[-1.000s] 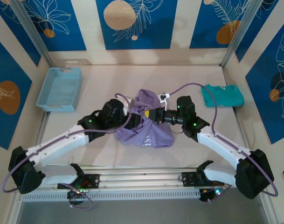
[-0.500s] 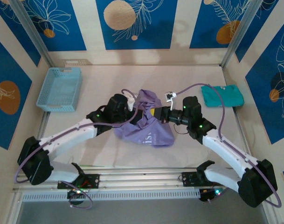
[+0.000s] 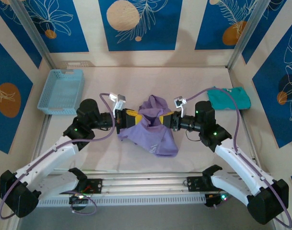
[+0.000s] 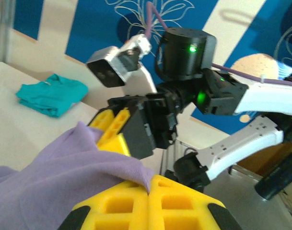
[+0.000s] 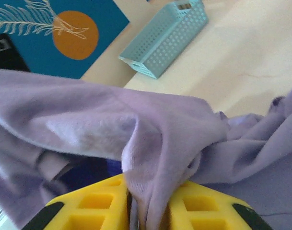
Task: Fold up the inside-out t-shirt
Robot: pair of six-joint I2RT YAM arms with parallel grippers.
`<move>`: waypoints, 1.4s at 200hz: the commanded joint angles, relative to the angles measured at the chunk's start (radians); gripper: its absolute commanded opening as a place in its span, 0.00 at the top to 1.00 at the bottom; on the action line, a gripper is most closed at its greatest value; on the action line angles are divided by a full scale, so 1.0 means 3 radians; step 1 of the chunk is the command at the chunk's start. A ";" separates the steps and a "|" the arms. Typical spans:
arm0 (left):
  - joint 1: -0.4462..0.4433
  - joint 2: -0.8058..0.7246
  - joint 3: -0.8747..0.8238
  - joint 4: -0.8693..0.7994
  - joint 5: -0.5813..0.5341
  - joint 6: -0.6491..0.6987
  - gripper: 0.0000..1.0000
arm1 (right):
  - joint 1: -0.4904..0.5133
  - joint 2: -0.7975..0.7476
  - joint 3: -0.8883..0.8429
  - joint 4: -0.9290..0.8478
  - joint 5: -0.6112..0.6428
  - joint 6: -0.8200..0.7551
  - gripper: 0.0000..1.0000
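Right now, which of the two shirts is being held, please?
The lavender t-shirt, pinched by the left gripper and right gripper; the teal shirt lies apart, untouched.

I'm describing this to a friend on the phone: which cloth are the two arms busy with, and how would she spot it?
Start at the pale table that both arms reach over. At its middle, between the left gripper and the right gripper, sits the t-shirt, pinched by both. It is the crumpled lavender one, larger than the neatly folded teal shirt at the far right.

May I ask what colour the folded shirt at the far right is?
Teal-green shirt; the top view shows it best.
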 commanded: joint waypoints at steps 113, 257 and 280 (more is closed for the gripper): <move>0.0028 0.0075 -0.0017 0.0267 0.0278 -0.0076 1.00 | 0.0987 -0.0646 0.0205 -0.0594 0.1057 -0.1211 0.65; 0.0030 0.0049 -0.0016 0.0144 0.0251 -0.0035 1.00 | 0.0587 0.0190 0.0154 0.0488 -0.0290 -0.0187 0.67; 0.0033 0.0060 -0.0011 0.0145 0.0231 -0.0033 1.00 | 0.0542 0.0183 0.0075 0.0573 -0.0444 -0.0182 0.65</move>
